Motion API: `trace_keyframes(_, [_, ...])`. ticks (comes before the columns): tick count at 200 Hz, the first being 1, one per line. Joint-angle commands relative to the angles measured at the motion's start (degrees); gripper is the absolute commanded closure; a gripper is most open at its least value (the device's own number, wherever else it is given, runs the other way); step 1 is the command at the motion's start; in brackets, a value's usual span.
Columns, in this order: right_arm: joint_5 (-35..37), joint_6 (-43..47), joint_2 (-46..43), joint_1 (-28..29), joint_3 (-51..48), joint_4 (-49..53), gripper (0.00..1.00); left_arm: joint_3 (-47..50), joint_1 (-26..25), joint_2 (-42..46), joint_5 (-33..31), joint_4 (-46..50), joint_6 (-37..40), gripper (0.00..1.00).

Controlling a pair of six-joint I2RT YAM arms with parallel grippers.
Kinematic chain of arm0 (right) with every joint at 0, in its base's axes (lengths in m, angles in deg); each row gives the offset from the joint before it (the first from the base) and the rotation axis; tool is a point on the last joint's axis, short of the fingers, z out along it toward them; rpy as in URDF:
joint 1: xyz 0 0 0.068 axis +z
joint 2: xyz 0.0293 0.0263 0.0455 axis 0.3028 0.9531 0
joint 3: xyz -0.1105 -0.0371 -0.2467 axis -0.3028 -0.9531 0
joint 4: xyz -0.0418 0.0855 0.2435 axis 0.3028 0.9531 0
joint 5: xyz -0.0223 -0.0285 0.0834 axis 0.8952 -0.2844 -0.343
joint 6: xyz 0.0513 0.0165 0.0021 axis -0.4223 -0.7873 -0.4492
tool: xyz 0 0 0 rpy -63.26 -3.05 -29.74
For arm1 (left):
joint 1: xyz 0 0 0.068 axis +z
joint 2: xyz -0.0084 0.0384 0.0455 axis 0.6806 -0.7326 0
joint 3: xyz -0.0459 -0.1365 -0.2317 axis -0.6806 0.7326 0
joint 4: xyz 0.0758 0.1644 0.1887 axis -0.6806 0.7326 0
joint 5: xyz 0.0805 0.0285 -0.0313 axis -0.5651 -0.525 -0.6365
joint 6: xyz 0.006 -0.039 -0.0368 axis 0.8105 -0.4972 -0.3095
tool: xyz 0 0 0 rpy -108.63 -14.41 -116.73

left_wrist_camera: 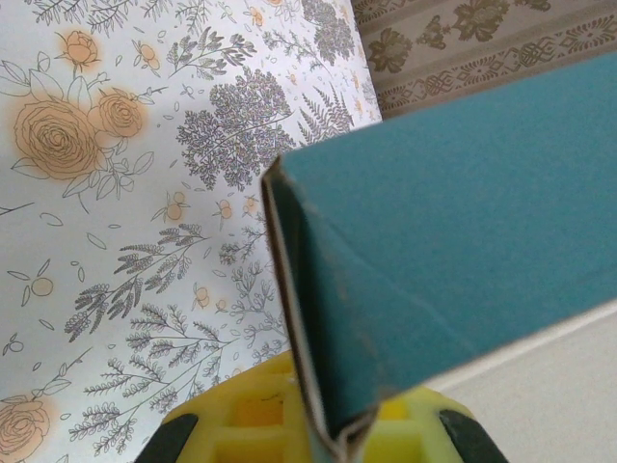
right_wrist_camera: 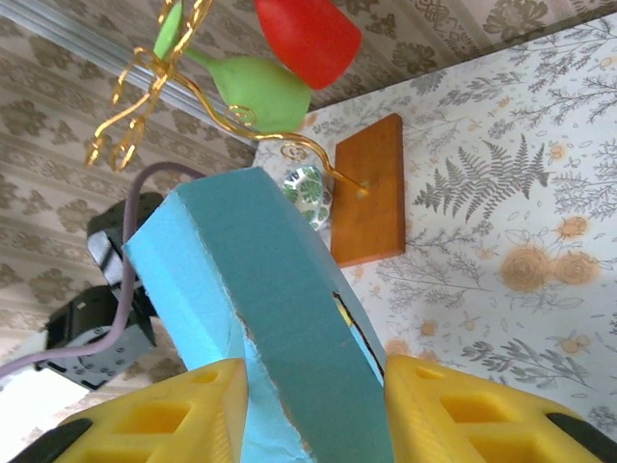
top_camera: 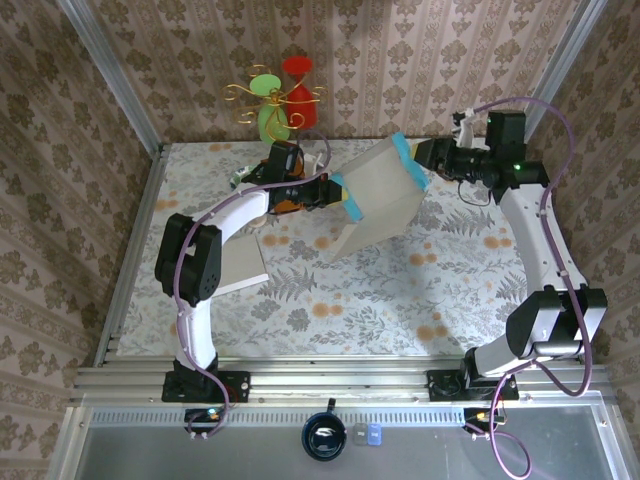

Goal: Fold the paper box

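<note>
The left arm alone has the paper box (top_camera: pixel 380 205) raised over the tabletop (top_camera: pixel 450 290), upper centre of the top view. The left tool (top_camera: pixel 338 195) is clamped on the box's left end, with yellow fingers (left_wrist_camera: pixel 241 429) pinching the cardboard edge. The right tool (top_camera: pixel 425 160) is part open at the upper-right end. The long axis runs tool to tool, rising from left to upper right, and the broad pale side hangs toward lower left. Whether its low corner touches the tabletop, I can't tell. My call: grip both ends firmly and bring them in together along that axis without twisting, or the crease may tear.
</note>
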Motion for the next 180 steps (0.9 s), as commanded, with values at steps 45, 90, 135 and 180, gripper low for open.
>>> trace_keyframes(45, [16.51,11.25,1.64,4.87,5.04,10.52,0.54,-2.48,-0.31,-0.61,1.09,1.33,0.62,1.00])
trace_keyframes(90, [22.30,14.05,2.40,7.94,6.54,12.24,0.54,-3.33,-0.57,-0.78,1.02,2.83,1.61,1.00])
trace_keyframes(135, [30.23,17.25,3.77,11.14,8.59,15.34,0.52,-5.53,-1.06,-0.89,-1.20,7.95,5.24,1.00])
trace_keyframes(180, [40.51,18.85,5.49,13.82,10.07,18.13,0.56,-8.25,-1.96,-1.23,-3.59,13.09,8.36,1.00])
